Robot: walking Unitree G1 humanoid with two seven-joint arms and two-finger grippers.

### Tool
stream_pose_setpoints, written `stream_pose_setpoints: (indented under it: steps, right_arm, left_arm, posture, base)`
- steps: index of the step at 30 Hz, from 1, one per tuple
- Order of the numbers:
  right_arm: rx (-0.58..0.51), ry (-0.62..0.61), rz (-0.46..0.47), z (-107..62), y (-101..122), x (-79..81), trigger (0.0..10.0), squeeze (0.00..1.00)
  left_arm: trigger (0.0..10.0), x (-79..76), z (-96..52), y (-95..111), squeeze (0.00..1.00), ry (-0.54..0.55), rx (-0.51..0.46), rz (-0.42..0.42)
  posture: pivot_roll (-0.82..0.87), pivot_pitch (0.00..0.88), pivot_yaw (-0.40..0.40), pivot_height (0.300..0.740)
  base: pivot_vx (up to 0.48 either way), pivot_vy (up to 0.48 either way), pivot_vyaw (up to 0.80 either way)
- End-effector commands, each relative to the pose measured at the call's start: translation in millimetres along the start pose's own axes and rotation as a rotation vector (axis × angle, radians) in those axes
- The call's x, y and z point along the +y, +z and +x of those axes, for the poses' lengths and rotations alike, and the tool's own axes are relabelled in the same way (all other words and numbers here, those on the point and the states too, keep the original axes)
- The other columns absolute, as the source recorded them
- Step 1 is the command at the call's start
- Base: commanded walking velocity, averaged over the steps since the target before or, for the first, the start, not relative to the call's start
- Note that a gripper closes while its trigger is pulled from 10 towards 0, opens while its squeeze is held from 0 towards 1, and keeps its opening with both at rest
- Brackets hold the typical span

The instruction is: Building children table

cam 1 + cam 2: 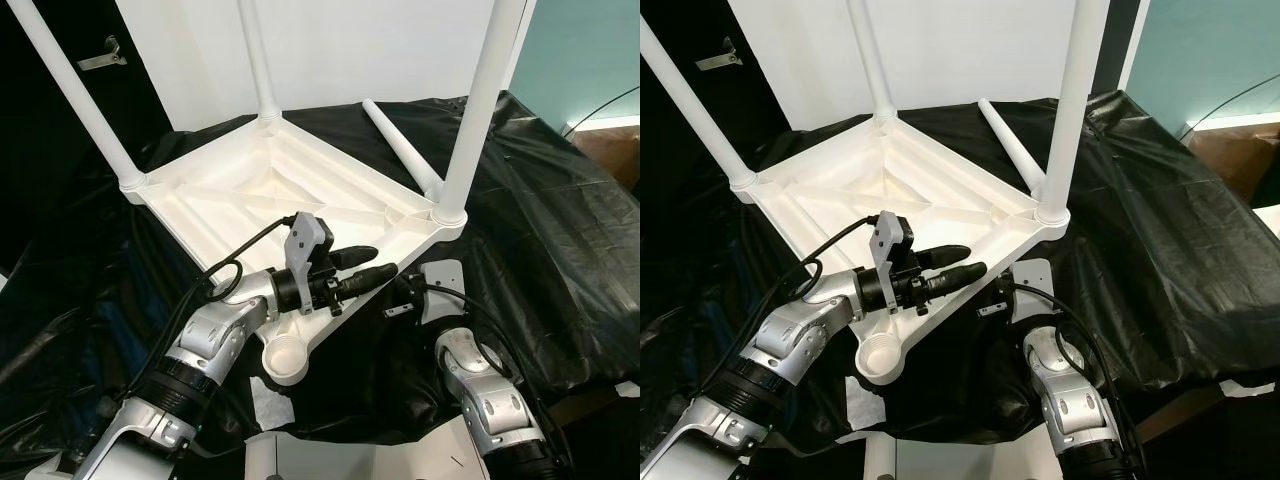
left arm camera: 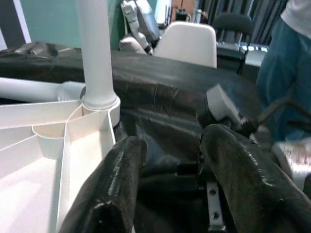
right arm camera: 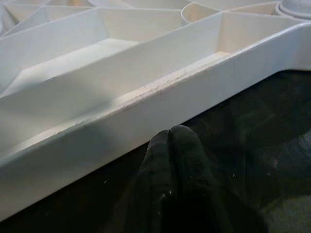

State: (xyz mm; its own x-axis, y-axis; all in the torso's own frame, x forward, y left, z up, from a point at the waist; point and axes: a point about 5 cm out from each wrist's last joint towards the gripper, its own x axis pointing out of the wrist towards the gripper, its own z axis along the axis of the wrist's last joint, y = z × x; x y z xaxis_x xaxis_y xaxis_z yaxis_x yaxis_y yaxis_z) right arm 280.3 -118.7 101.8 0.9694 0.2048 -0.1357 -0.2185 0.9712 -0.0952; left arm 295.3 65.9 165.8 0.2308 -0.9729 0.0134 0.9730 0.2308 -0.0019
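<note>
The white children's tabletop (image 1: 250, 195) lies upside down on black cloth. Three white legs stand in its corner sockets: left (image 1: 75, 95), back (image 1: 255, 60) and right (image 1: 485, 100). A loose fourth leg (image 1: 400, 145) lies on the cloth behind the right corner. The near corner socket (image 1: 285, 355) is empty. My left gripper (image 1: 372, 266) hovers over the tabletop's near right edge, open, with nothing between its fingers (image 2: 112, 194). My right gripper (image 3: 169, 138) is shut and empty, low on the cloth, tips almost at the tabletop's outer wall (image 3: 146, 111).
Black cloth (image 1: 560, 220) covers the whole work surface and drops off at the right. A white panel (image 1: 380, 50) stands behind the table. A white chair (image 2: 187, 41) and a person in blue (image 2: 291, 73) are beyond the cloth. White scraps (image 1: 265, 400) lie near me.
</note>
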Motion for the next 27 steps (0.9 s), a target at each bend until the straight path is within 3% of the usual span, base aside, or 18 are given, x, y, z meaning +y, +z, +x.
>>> stream_pose_setpoints:
  steps: [1, 4, 7, 13, 15, 27]
  right_arm:
    - [0.007, -0.009, -0.002, -1.7, 0.7, -1.6, 10.0, 0.0]
    - [0.016, -0.01, -0.003, -2.3, 0.3, -0.4, 10.0, 0.0]
    - [0.024, -0.009, -0.003, -2.6, -1.2, 1.5, 10.0, 0.0]
    - [0.028, -0.011, 0.003, -2.7, -0.7, 3.0, 10.0, 0.0]
    - [0.035, -0.017, 0.006, -3.5, -1.5, 2.9, 10.0, 0.0]
    - [0.042, -0.039, 0.017, -4.6, -3.1, 1.7, 10.0, 0.0]
  left_arm:
    - [10.0, -9.9, -7.1, -3.8, 0.0, -0.3, 0.051, 0.016]
    - [10.0, 5.4, -26.9, -11.5, 0.0, -0.312, 0.158, -0.011]
    - [10.0, 16.3, -42.0, -8.1, 0.0, -0.319, 0.174, -0.055]
    - [10.0, 29.0, -57.2, -7.6, 0.0, -0.305, 0.251, -0.051]
    - [10.0, 41.6, -72.9, -7.8, 0.0, -0.291, 0.337, -0.048]
    - [10.0, 54.7, -94.5, -11.3, 0.0, -0.24, 0.427, -0.041]
  posture:
    - [-0.17, 0.0, 0.081, 0.74]
    - [-0.17, 0.0, 0.085, 0.74]
    - [-0.17, 0.0, 0.089, 0.74]
    - [-0.17, 0.0, 0.093, 0.74]
    - [-0.17, 0.0, 0.101, 0.74]
    - [-0.18, 0.0, 0.105, 0.74]
  base:
    - [0.0, 0.0, 0.0]
    - [0.0, 0.0, 0.0]
    - [0.0, 0.0, 0.0]
    - [0.0, 0.0, 0.0]
    - [0.0, 0.0, 0.0]
    - [0.0, 0.0, 0.0]
